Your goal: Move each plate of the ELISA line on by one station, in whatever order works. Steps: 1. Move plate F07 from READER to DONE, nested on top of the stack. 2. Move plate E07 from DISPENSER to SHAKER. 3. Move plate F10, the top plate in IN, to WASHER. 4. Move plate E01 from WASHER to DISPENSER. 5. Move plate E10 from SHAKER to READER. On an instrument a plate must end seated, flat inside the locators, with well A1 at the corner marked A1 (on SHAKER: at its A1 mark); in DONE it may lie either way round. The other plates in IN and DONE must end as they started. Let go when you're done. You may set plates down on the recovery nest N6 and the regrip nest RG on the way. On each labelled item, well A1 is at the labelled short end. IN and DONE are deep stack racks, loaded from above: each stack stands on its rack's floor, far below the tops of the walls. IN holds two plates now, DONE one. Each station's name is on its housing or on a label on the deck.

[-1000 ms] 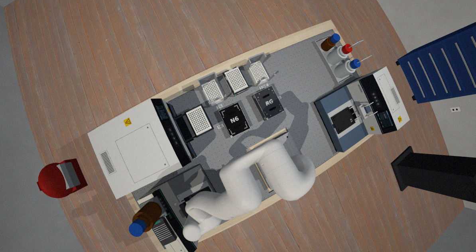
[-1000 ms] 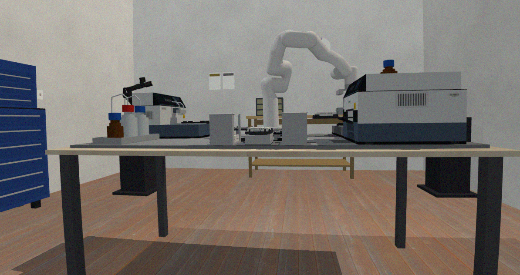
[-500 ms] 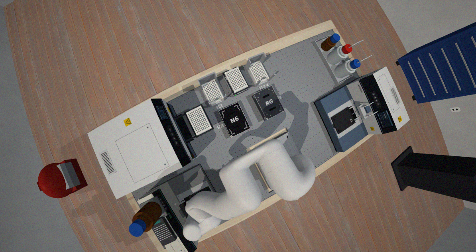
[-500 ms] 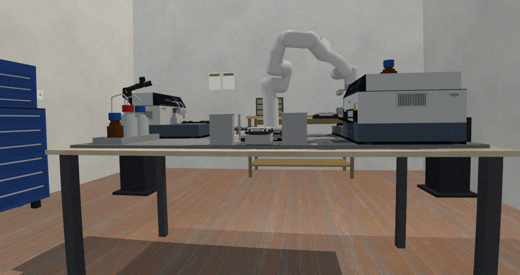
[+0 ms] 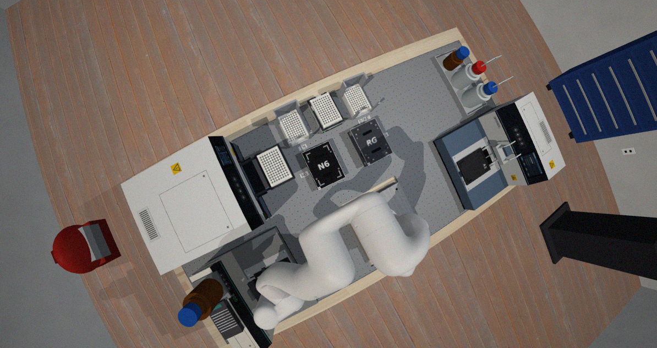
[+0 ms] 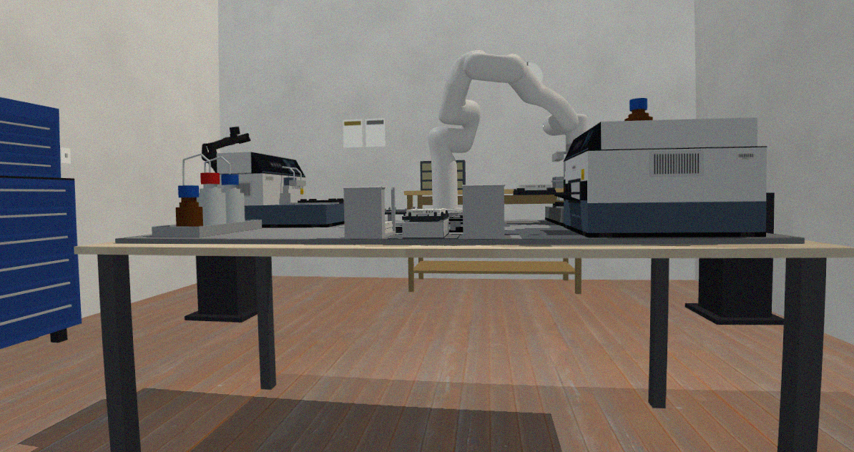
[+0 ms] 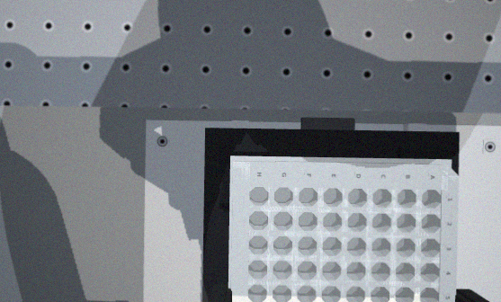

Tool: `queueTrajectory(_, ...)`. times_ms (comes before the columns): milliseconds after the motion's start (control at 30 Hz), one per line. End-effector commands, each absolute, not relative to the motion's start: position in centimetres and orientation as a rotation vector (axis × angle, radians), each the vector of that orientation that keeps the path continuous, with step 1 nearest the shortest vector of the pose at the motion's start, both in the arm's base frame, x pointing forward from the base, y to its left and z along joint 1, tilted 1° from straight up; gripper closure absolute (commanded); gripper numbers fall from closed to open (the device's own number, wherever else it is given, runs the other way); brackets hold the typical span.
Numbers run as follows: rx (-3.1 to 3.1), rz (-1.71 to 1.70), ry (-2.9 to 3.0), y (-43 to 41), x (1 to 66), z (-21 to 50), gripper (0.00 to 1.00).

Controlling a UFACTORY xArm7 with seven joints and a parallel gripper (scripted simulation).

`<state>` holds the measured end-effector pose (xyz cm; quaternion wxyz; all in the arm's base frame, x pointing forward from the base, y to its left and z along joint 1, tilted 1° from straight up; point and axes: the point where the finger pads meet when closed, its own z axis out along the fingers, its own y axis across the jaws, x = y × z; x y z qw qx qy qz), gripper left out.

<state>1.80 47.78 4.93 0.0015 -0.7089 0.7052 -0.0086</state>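
My gripper [image 7: 342, 298] is shut on a white well plate [image 7: 342, 225]; its label is not readable. Only dark finger tips show at the bottom edge of the wrist view. The plate hangs level over the black nest [image 7: 216, 202] of a light instrument deck [image 7: 171, 261], with its notched A1 corner at the upper right of that view. In the overhead view the arm [image 5: 321, 253] hides gripper and plate, at the instrument by the brown bottle [image 5: 202, 297]. The reader [image 5: 184, 207] drawer holds a plate [image 5: 274, 165]. The station between the racks holds a plate [image 5: 326, 110]. The washer nest [image 5: 473, 167] is empty.
The IN rack [image 5: 293, 125] and the other rack [image 5: 356, 99] each show a plate inside. Nests N6 [image 5: 323, 164] and RG [image 5: 371, 141] are empty. A tray of capped bottles [image 5: 469, 74] stands at the far corner. The tall reader housing is beside the arm.
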Motion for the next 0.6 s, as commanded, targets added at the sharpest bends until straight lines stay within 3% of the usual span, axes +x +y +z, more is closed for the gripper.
queueTrajectory(0, -2.222, -0.02, 2.21, 48.0, 1.77, 5.09, 1.0)
queueTrajectory(567, -2.222, -0.02, 2.21, 48.01, 1.77, 5.1, 1.0)
